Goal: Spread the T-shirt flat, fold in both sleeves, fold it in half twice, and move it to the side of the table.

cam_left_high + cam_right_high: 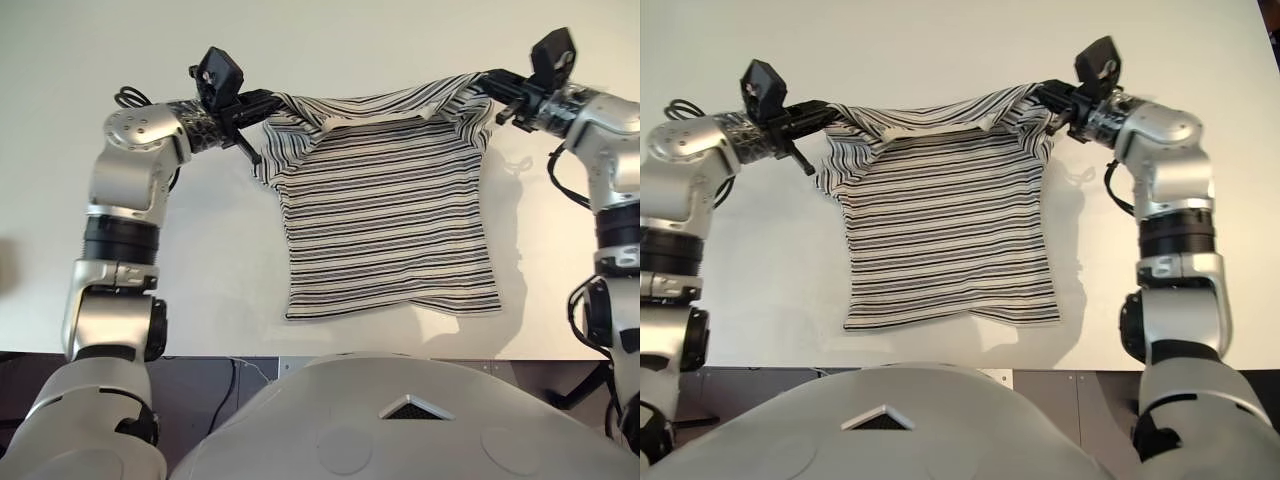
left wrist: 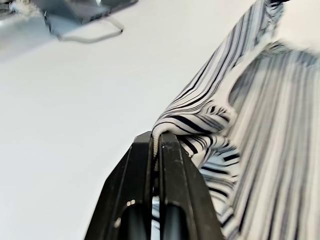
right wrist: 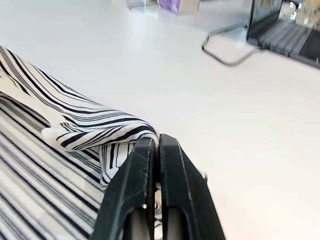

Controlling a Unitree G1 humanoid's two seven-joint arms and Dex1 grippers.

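Note:
A black-and-white striped T-shirt hangs stretched between my two grippers, its hem trailing on the white table toward me. My left gripper is shut on the shirt's left shoulder, pinching the cloth between its black fingers. My right gripper is shut on the right shoulder, where the fabric bunches at its fingertips. The collar sags between them and both sleeves droop below the shoulders.
A laptop with a grey cable sits on the table far beyond the right gripper. The table's near edge runs just past the shirt's hem.

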